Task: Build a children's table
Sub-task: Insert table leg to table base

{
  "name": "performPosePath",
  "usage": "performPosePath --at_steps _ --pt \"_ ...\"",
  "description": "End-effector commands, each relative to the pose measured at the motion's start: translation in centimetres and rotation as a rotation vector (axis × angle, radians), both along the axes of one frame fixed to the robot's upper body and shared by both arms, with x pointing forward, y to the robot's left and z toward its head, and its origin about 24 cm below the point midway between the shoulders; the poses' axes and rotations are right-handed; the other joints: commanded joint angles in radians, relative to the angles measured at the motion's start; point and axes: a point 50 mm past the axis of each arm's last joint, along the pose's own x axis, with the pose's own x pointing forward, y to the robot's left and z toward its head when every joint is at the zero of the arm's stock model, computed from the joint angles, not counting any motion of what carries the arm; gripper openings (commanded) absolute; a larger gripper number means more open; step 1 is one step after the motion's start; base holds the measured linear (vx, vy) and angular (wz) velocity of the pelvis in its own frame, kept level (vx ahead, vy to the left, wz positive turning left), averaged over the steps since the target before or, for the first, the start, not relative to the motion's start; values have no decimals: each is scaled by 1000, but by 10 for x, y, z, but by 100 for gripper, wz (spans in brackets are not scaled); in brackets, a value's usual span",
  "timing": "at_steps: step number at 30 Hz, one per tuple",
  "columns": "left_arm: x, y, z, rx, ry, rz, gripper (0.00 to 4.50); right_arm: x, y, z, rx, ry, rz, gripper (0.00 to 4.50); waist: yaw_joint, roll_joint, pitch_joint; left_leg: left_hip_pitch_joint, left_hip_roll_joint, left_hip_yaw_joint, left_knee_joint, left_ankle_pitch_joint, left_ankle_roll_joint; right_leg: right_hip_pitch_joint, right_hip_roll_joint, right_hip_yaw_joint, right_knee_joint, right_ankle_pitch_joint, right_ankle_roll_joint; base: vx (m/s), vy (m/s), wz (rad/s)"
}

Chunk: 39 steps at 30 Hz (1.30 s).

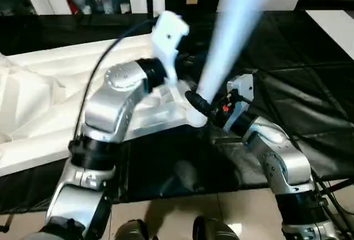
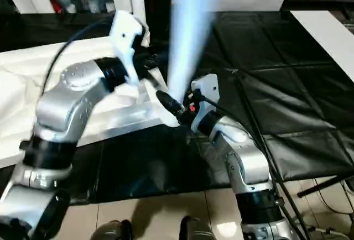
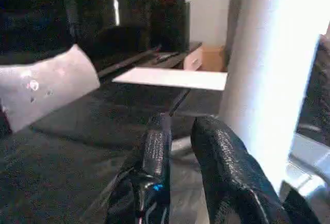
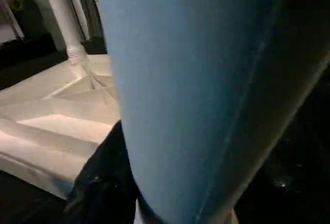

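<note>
White leg [image 1: 238, 41] stands up from corner socket of upside-down table top [image 1: 50, 90], long way toward 12 o'clock. Right tool [image 1: 206, 109] clamps leg low down. Left tool [image 3: 191, 146] slightly apart, empty, leg at its 3 o'clock.

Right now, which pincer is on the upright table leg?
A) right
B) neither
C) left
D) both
A: the right pincer is clamped round the base of the upright leg at the tabletop's corner, while the left pincer stands beside the leg with nothing between its fingers.
</note>
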Motion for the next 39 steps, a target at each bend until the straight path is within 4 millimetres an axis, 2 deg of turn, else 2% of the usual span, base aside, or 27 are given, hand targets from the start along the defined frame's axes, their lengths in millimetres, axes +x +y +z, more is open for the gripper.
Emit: performPosePath --at_steps 1,5,7,9,12,13,17,19,21,22,25,27,28,31,33,34,37,39 --pt "-12 -12 0 24 -19 -96 98 3 -3 -1 -22 2 -24 189 1 3 -91 6 47 -15 -57 -86 73 72 -75 49 -58 -119 -257 0 0 0" --pt "-13 -13 -2 40 -18 -72 98 6 -5 1 -29 -6 -40 189 0 5 -91 8 46 -15 -57 -104 55 70 -73 49 -62 -162 -239 0 0 0" --pt "-2 -2 -5 50 -17 21 98 7 -6 3 -19 -9 -52 189 -1 5 -93 7 46 -17 -57 -91 55 69 -71 48 -59 -136 -237 0 0 0" --pt "5 8 -7 60 -14 72 125 8 -9 3 -13 -6 -64 189 0 8 -91 9 45 -16 -57 -94 55 67 -70 48 -60 -137 -236 0 0 0" --pt "14 29 -15 100 7 130 144 9 -16 3 4 6 -94 189 -1 6 -93 7 41 -17 -57 -90 55 70 -69 48 -58 -128 -225 0 0 0" --pt "15 35 -19 122 13 136 166 9 -18 2 1 9 -102 188 -1 13 -93 9 42 -17 -56 -82 53 68 -69 48 -55 -112 -229 0 0 0" --pt "17 57 -38 191 71 144 190 9 -29 -2 -28 22 -135 188 -1 15 -95 11 41 -16 -56 -75 57 67 -66 47 -53 -82 -241 0 0 0" --pt "17 60 -44 209 89 136 216 9 -31 -3 -34 24 -140 188 0 17 -95 12 43 -15 -57 -79 54 66 -68 47 -52 -79 -249 0 0 0" --pt "15 64 -62 262 152 103 220 8 -35 -5 -50 37 -145 188 1 17 -95 13 44 -15 -57 -88 53 66 -69 48 -52 -88 -252 0 0 0" --pt "13 65 -75 283 219 64 244 7 -37 -6 -60 46 -141 188 1 14 -95 14 44 -15 -58 -90 52 66 -69 48 -53 -93 -251 0 0 0" --pt "12 66 -89 309 280 24 255 6 -37 -7 -67 52 -132 188 2 15 -95 14 42 -14 -58 -92 44 66 -70 49 -54 -105 -247 0 0 0" --pt "14 66 -98 327 304 13 255 5 -37 -7 -71 56 -125 188 1 13 -96 12 42 -14 -57 -92 46 68 -71 50 -54 -100 -248 0 0 0" --pt "15 67 -106 352 307 -3 223 5 -37 -7 -74 57 -122 188 2 14 -98 12 41 -15 -57 -89 48 69 -72 50 -54 -98 -248 0 0 0" --pt "16 70 -113 392 315 -9 212 4 -37 -7 -77 59 -120 188 1 15 -99 11 43 -17 -57 -88 47 71 -73 49 -53 -93 -246 0 0 0" --pt "16 72 -116 418 327 -28 184 4 -37 -7 -80 61 -118 188 0 15 -100 11 43 -16 -57 -83 49 70 -73 50 -53 -81 -250 0 0 0" --pt "16 74 -120 438 341 -32 176 3 -37 -8 -82 62 -117 188 1 20 -101 14 44 -16 -56 -84 50 70 -74 50 -51 -75 -257 0 0 0" --pt "16 78 -125 487 346 -22 166 2 -38 -8 -85 64 -117 188 0 18 -100 14 45 -16 -57 -92 48 70 -73 50 -52 -82 -258 0 0 0" --pt "18 82 -128 507 346 -15 140 1 -38 -8 -86 66 -116 188 0 19 -102 15 44 -15 -56 -97 46 71 -74 50 -54 -92 -257 0 0 0"
